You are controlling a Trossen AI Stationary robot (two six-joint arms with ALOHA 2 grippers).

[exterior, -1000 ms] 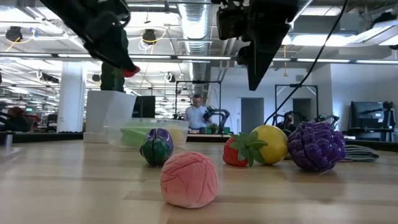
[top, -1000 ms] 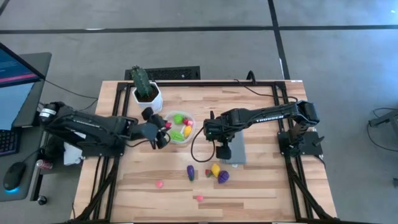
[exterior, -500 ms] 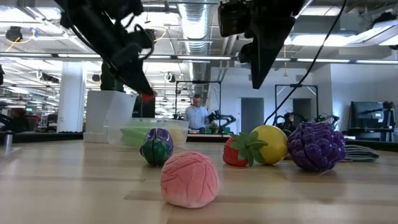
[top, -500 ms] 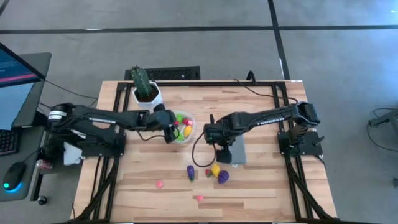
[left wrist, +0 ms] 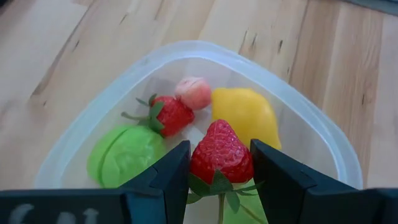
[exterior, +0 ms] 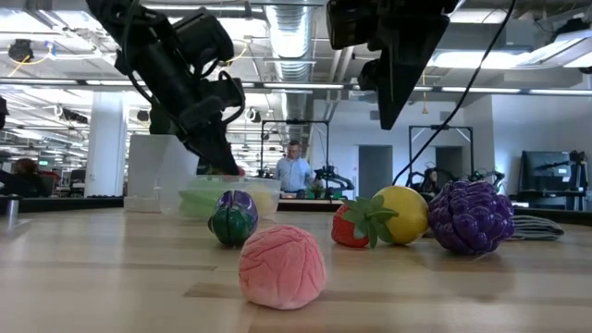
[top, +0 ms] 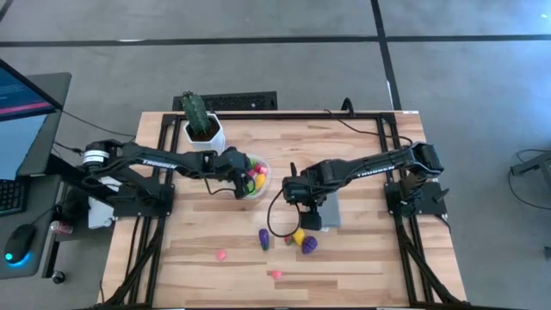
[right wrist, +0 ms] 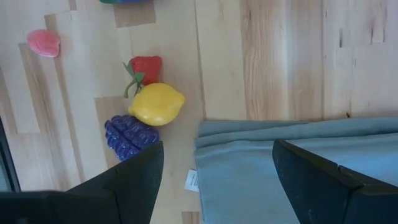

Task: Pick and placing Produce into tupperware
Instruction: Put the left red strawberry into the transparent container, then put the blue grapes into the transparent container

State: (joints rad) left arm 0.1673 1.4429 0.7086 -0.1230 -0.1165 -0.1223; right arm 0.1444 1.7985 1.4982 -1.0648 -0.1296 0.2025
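Note:
The clear tupperware (top: 251, 176) stands near the cactus pot and holds a green piece (left wrist: 124, 154), a strawberry (left wrist: 169, 115), a pink piece (left wrist: 193, 93) and a lemon (left wrist: 245, 113). My left gripper (top: 244, 182) reaches into it, shut on a red strawberry (left wrist: 221, 155). My right gripper (top: 303, 215) is open and hovers over the grey cloth's edge (right wrist: 280, 162). Just on its near side, a strawberry (right wrist: 144, 65), a lemon (right wrist: 155, 104) and purple grapes (right wrist: 130, 137) lie on the table. A purple eggplant (top: 264, 238) and two pink pieces (top: 221, 254) (top: 276, 275) also lie loose. My left gripper pinches the red strawberry by its two sides (left wrist: 198, 163) between both fingers, its leafy end toward the wrist and its tip pointing away. The fingers slant down from the table's left. The strawberry hangs clear, at about rim height (exterior: 239, 171) over the container's contents.
A tall green cactus (top: 196, 112) in a white pot (top: 207, 135) stands just beyond the tupperware toward the far edge. A flat grey cloth (top: 325, 211) lies under the right arm. Bare wood stretches along the table's near edge and its right side.
My left gripper has carried the strawberry from left of the tupperware toward the table's right and down, until it is over the bowl at rim height. My right gripper has drifted slightly toward the near edge, staying open.

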